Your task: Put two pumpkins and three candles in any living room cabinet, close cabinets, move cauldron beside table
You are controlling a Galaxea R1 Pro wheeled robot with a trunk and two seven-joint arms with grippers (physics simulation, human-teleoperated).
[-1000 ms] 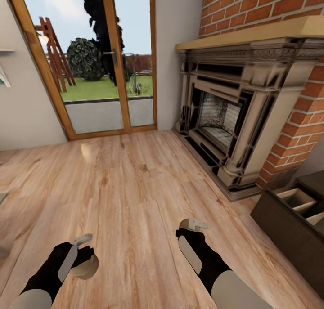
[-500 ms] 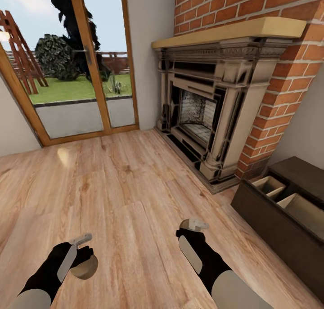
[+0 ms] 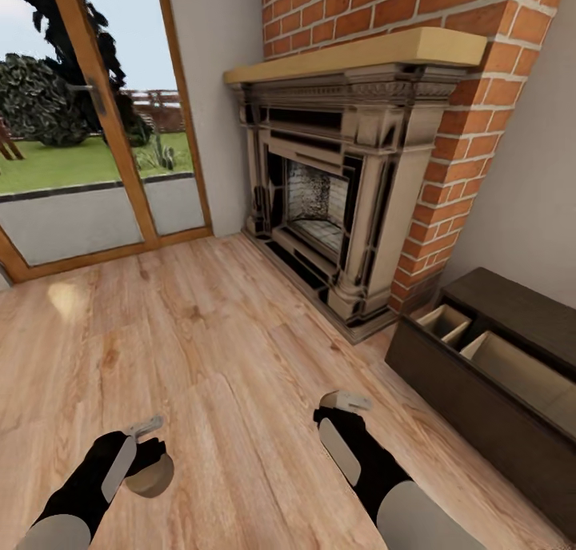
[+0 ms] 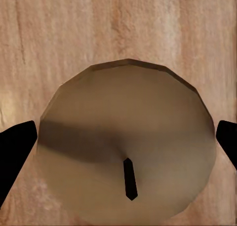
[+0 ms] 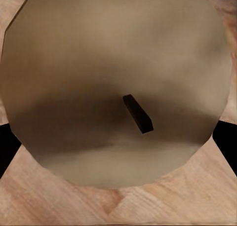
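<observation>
**Both end effectors carrying candles; cabinet open at lower right**

Left candle: beige-tan, flat round top, short dark wick. In the left wrist view it sits between the two dark fingertips, which touch its sides. In the head view it shows as a tan disc under the left end effector, lower left of the frame, above the wood floor. Left end effector clamped on this candle.

Right candle: same colour, dark wick near its centre, with dark fingertips at either edge in the right wrist view. Right end effector is at lower centre-right of the head view, clamped on its candle; the candle itself cannot be made out there.

Cabinet: low, dark brown, lower right of the head view, drawers open with pale interiors showing. Contents cannot be told.

Surroundings: fireplace with brick surround, upper centre-right; glazed door with wooden frame, upper left, lawn beyond.
</observation>
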